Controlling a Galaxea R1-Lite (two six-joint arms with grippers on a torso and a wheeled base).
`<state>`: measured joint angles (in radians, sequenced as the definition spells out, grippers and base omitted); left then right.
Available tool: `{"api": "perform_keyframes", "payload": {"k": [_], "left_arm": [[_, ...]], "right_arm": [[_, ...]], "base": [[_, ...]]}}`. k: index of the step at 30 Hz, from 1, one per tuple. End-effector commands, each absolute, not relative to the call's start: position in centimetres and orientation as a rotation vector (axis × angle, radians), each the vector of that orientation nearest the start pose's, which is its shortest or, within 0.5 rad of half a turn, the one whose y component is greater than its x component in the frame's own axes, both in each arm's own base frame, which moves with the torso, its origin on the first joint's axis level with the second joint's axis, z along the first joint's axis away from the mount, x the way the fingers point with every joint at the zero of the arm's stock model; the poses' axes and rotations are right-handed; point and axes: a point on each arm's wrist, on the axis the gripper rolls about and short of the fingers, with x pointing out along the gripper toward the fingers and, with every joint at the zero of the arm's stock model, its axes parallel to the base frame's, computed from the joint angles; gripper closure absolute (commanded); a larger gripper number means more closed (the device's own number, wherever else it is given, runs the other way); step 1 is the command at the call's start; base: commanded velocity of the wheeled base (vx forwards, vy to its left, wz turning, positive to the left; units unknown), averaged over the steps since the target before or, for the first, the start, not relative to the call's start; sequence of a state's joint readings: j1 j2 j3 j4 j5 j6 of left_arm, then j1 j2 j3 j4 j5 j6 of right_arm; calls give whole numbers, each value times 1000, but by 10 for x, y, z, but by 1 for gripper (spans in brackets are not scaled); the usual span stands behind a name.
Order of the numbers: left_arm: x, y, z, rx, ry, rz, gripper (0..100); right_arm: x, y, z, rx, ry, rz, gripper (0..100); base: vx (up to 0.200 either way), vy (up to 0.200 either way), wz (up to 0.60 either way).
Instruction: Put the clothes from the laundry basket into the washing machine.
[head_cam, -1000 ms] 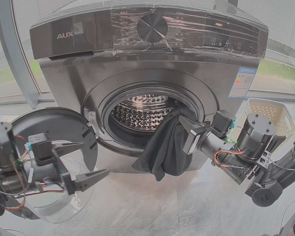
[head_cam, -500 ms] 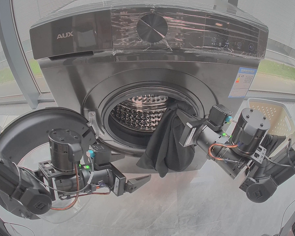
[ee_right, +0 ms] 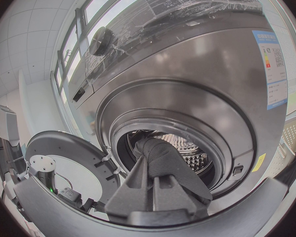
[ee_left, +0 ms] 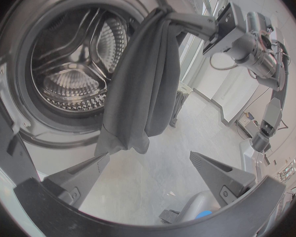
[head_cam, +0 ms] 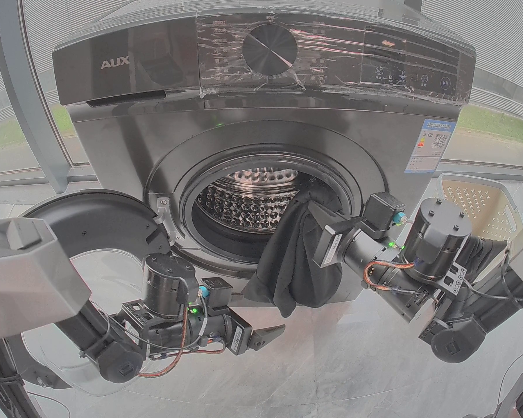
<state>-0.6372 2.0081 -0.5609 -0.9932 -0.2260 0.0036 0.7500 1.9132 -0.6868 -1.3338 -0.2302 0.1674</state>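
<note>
A dark grey front-loading washing machine (head_cam: 261, 129) stands with its round glass-centred door (head_cam: 93, 222) swung wide open to the robot's left, baring the perforated steel drum (head_cam: 247, 204). The right arm's jaws are clenched on the bunched top of a black cloth garment (head_cam: 293, 259), held at the right edge of the door opening, just at the mouth of the drum. From there the garment hangs down outside the machine, over the lower rim of the opening and in front of the front panel, its hem above the pale marbled floor (head_cam: 331, 367). The left arm's jaws are released and spread wide, low over the floor in front of the machine, below the garment's lower left corner; in the left wrist view one fingertip (ee_left: 100, 158) sits just beside the hem, and contact cannot be told. A cream perforated plastic laundry basket (head_cam: 482, 198) stands to the right of the machine, with another dark cloth (ee_left: 178, 104) draped at its side.
</note>
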Motion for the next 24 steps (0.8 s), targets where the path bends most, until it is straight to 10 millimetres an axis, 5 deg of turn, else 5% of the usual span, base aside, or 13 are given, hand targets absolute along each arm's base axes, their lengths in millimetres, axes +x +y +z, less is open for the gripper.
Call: {"api": "perform_keyframes", "payload": {"k": [1, 24], "left_arm": [[254, -196, 38, 105, 531, -848, 0], [254, -202, 24, 28, 588, -847, 0]], "right_arm": [[246, 225, 142, 196, -16, 528, 100], [238, 232, 137, 209, 5, 541, 100]], "base": [[0, 0, 0], [0, 0, 0]]}}
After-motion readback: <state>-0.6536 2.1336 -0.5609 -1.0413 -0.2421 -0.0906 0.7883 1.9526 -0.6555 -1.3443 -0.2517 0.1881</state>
